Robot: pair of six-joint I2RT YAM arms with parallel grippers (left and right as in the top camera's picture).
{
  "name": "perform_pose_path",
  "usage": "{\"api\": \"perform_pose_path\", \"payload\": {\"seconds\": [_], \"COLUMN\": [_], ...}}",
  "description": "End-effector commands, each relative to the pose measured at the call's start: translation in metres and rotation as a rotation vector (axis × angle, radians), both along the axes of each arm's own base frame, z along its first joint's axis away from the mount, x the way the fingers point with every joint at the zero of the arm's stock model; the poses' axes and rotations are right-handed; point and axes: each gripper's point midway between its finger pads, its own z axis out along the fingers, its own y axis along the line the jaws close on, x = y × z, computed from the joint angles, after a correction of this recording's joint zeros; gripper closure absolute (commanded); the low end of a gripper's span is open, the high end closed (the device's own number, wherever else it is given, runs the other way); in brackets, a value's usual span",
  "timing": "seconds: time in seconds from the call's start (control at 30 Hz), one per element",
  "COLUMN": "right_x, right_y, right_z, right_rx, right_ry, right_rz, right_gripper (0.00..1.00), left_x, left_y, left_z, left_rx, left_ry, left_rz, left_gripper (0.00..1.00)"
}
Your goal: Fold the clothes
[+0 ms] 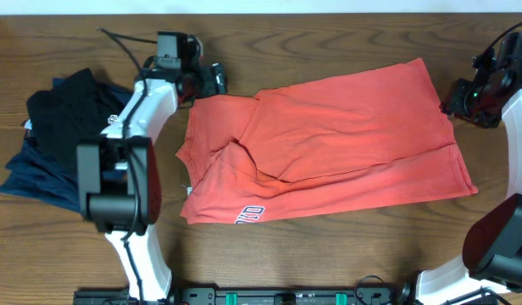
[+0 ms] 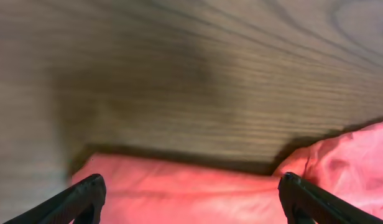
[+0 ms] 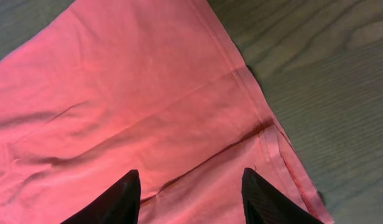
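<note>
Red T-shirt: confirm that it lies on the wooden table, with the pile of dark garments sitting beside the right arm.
One detail is wrong. The pile of dark garments sits beside the left arm, not the right arm, as the overhead view shows. The red T-shirt does lie on the wooden table.

Dark-brown wood-grain table [image 1: 329, 246]. At its left side a black garment [image 1: 62, 110], crumpled, lies on top of a navy garment [image 1: 32, 174] (navy pokes out below & to the left, roughly folded). Thin black cable [image 1: 117, 41] of the left arm loops above the tabletop nr the back edge, upper left.
</note>
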Motion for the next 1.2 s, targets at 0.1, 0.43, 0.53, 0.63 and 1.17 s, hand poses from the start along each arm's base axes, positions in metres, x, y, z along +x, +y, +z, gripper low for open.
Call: {"api": "perform_pose_path", "payload": {"seconds": [0.1, 0.43, 0.53, 0.63, 1.17], "right_x": [-0.002, -0.002, -0.002, -0.003, 0.02], "right_y": [0.001, -0.001, -0.001, -0.001, -0.002], "right_z": [0.001, 0.001, 0.0, 0.0, -0.024], "right_rx": [-0.01, -0.017, -0.016, -0.016, -0.028], "right_ry": [0.007, 0.008, 0.009, 0.009, 0.011], "right_rz": [0.013, 0.011, 0.011, 0.011, 0.055], "right_gripper": [0.49, 0.49, 0.49, 0.49, 0.67], "left_x": [0.02, -0.002, -0.014, -0.024, -0.021], "left_y": [-0.02, -0.018, -0.015, -0.016, -0.016], "left_z": [-0.001, -0.045, -0.055, -0.06, -0.018], "left_rx": [0.058, 0.101, 0.151, 0.167, 0.123], "left_ry": [-0.052, 0.096, 0.147, 0.186, 0.142], "left_rz": [-0.079, -0.099, -0.112, -0.124, -0.055], "left_gripper": [0.1, 0.1, 0.12, 0.28, 0.94]}}
